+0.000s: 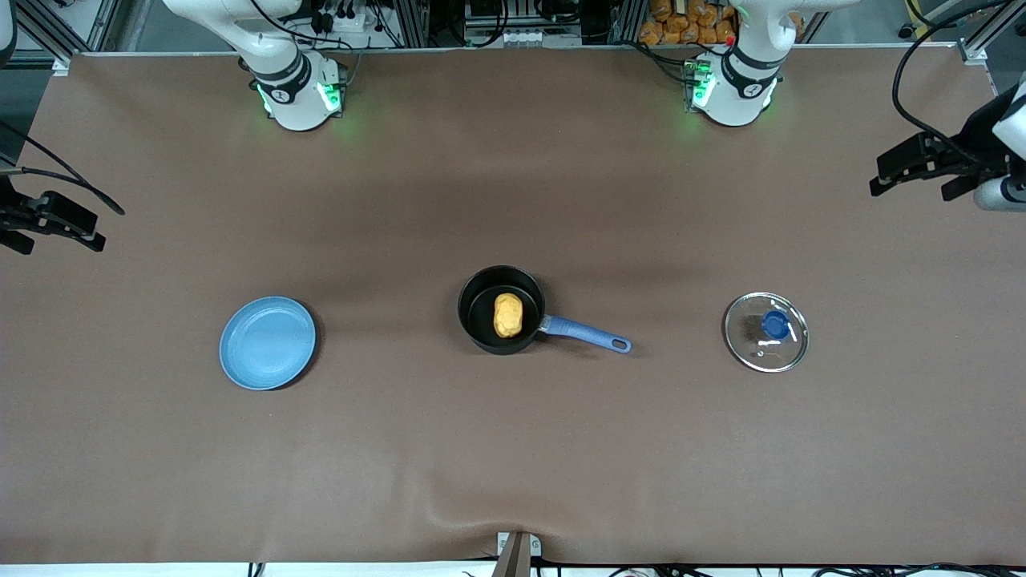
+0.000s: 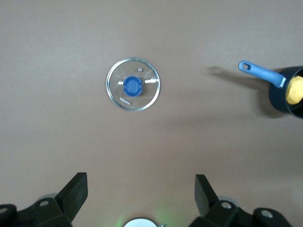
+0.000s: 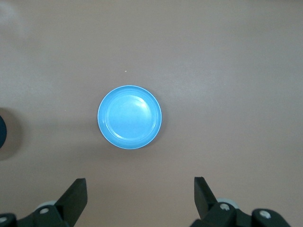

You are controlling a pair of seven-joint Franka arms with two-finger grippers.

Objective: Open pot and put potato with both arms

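The black pot (image 1: 478,311) with a long blue handle (image 1: 585,333) stands uncovered at the table's middle. The yellow-orange potato (image 1: 507,314) lies inside it. The clear glass lid (image 1: 766,332) with a blue knob lies flat on the table toward the left arm's end. My left gripper (image 1: 910,180) is open and empty, high over that end; its wrist view shows the lid (image 2: 133,85), pot (image 2: 283,98) and potato (image 2: 295,90). My right gripper (image 1: 56,231) is open and empty, high over the right arm's end.
A flat blue plate (image 1: 268,342) lies bare toward the right arm's end, beside the pot; it also shows in the right wrist view (image 3: 129,117). The brown table cover (image 1: 513,449) has a small ridge at its near edge.
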